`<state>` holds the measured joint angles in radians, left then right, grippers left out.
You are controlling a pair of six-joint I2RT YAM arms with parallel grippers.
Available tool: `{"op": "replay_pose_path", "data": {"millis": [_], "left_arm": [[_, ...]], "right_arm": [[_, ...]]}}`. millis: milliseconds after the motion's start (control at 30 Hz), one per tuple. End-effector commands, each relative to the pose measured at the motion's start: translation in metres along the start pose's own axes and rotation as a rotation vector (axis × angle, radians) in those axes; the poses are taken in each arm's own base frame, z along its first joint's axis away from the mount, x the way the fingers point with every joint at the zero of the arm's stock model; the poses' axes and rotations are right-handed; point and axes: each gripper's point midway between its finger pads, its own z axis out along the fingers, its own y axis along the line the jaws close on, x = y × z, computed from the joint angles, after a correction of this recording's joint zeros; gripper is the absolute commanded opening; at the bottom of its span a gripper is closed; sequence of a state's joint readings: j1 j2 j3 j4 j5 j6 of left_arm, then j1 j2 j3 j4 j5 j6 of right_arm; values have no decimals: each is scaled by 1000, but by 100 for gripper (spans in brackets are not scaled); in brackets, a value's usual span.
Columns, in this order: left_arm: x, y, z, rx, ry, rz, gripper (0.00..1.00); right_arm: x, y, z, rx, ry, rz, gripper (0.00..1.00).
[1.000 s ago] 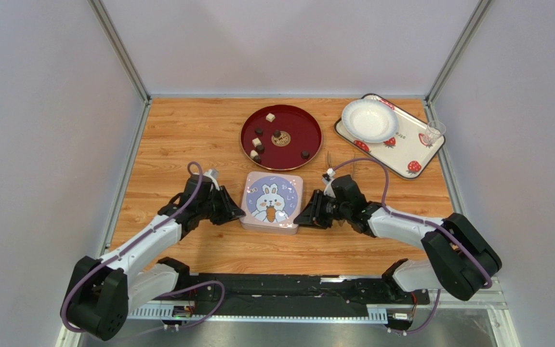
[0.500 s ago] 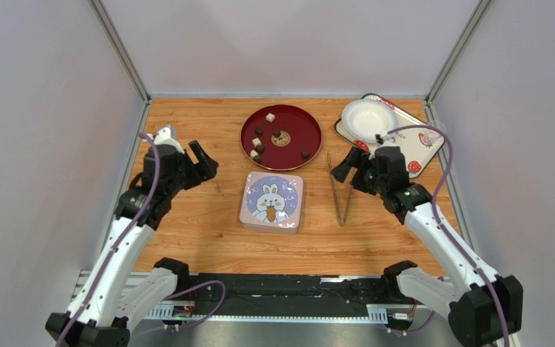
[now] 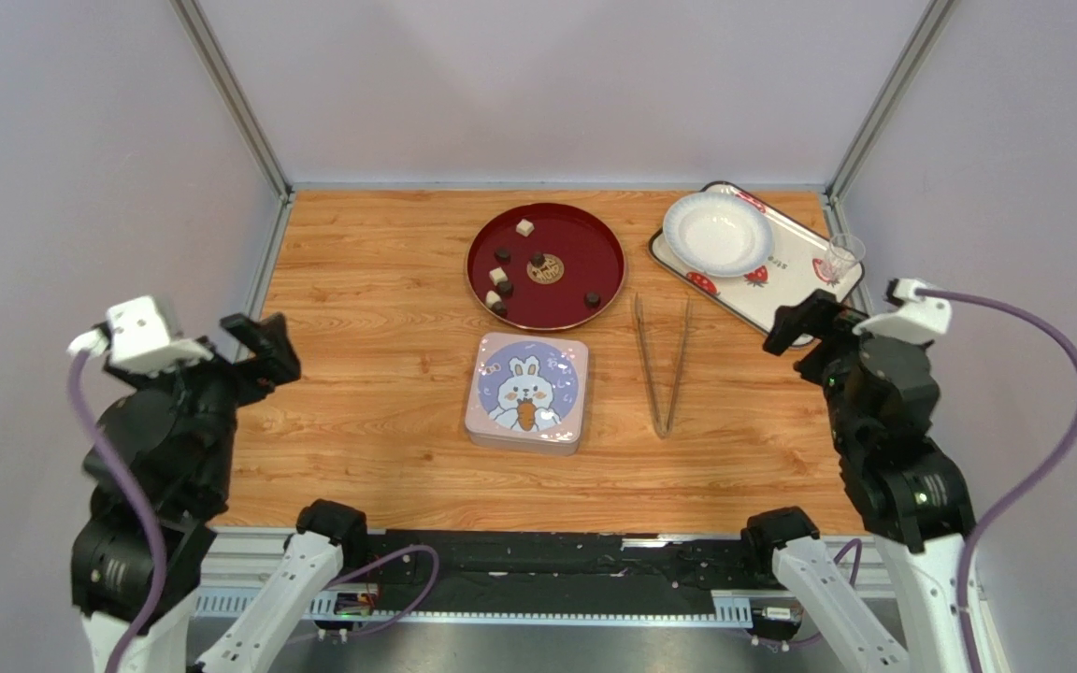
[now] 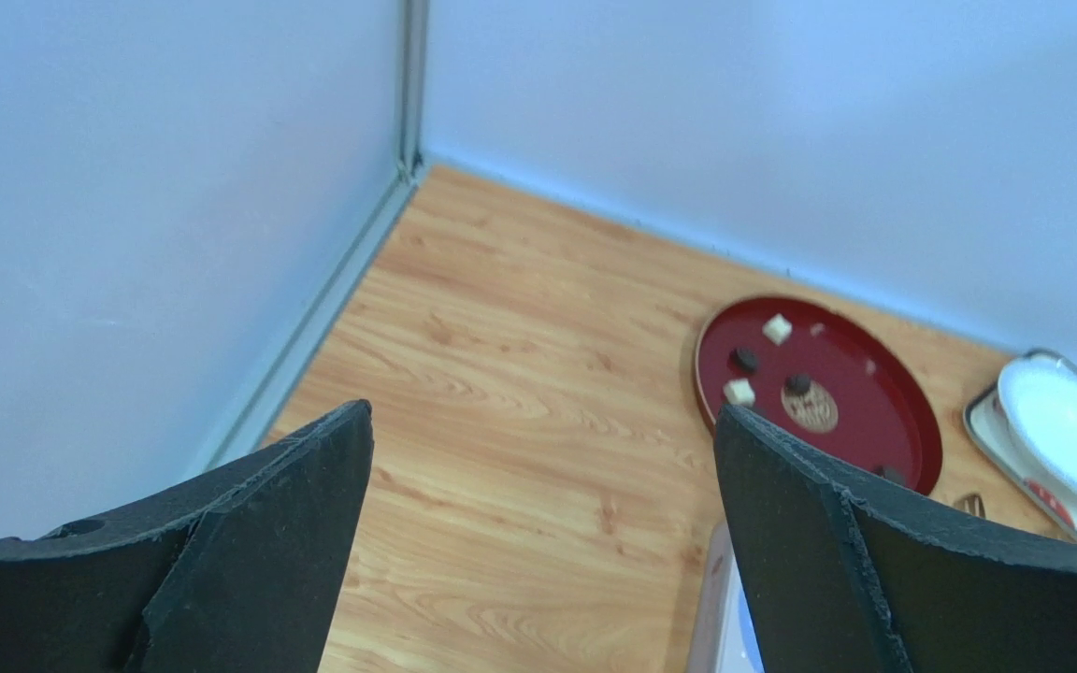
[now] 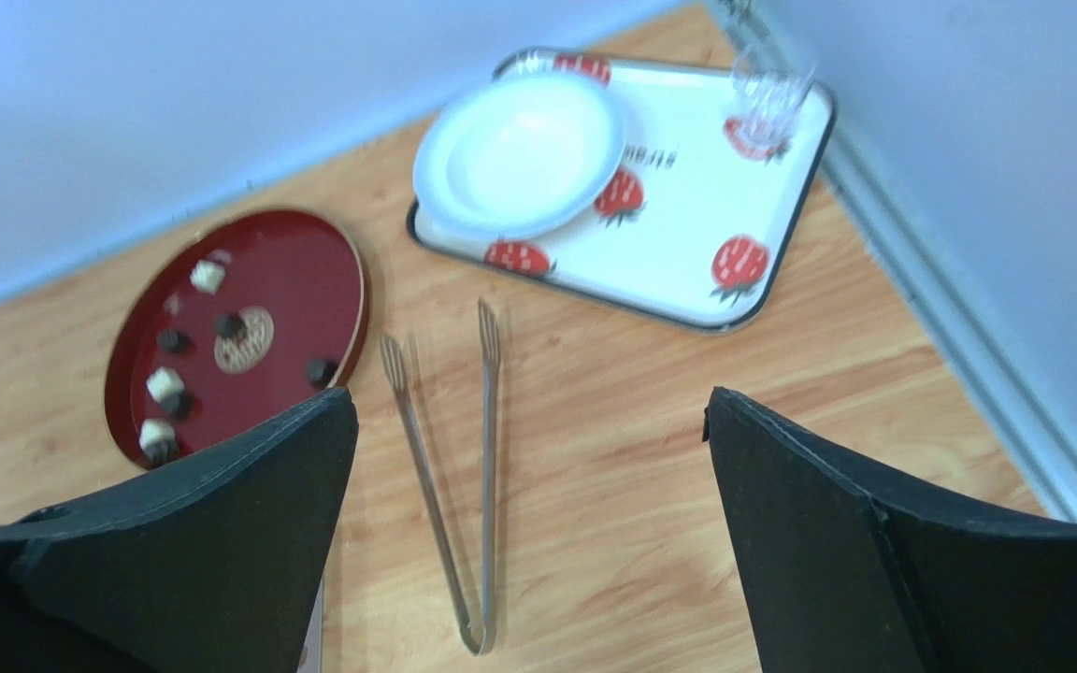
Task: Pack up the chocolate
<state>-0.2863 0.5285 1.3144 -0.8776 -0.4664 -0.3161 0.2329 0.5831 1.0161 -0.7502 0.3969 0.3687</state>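
Both arms stood drawn up over the near corners of the light wooden table (image 3: 362, 267), well apart from everything on it. The left gripper (image 4: 542, 418) was released, its two black fingers spread wide with nothing between them, and the right gripper (image 5: 530, 400) was likewise released and empty. The small dark brown and cream-white chocolate pieces (image 3: 536, 261) lay scattered on the round dark red plate (image 3: 589, 241) at the far middle of the table, mostly on its left half, one cream cube near the far rim. Just in front of the plate sat the square lilac tin (image 3: 527, 391), a white rabbit on its lid. The long thin metal tongs (image 3: 659, 368) lay flat to the right of the tin, joined end nearest the arms, touching neither tin nor plate. In the far right corner the white rectangular tray with strawberry prints (image 3: 793, 292) carried a white bowl (image 3: 716, 232) and a small clear glass (image 3: 841, 260).
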Motion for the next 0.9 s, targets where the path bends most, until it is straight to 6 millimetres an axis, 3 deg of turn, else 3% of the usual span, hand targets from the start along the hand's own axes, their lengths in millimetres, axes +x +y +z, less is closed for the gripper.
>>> {"op": "replay_pose_path", "data": {"millis": [0,100,267,500,867], "left_arm": [[-38,34,-44,-56,-184,23,99],[-53,45,-68,-47,-282,-7,99],[-58,55,-86,-51,-322,-24,99],[-54,56,-90,-36,-333,-30,99],[-44,57,-92,-18,-337,-52,99]], "right_arm": [[-48,-27,-41,72,-173,-39,99],[-61,-33,-56,75,-234,-42,100],[-78,-42,-79,68,-334,-30,99],[-82,-51,-92,76,-394,3,99],[-73,-62,-94,108,-405,7,99]]}}
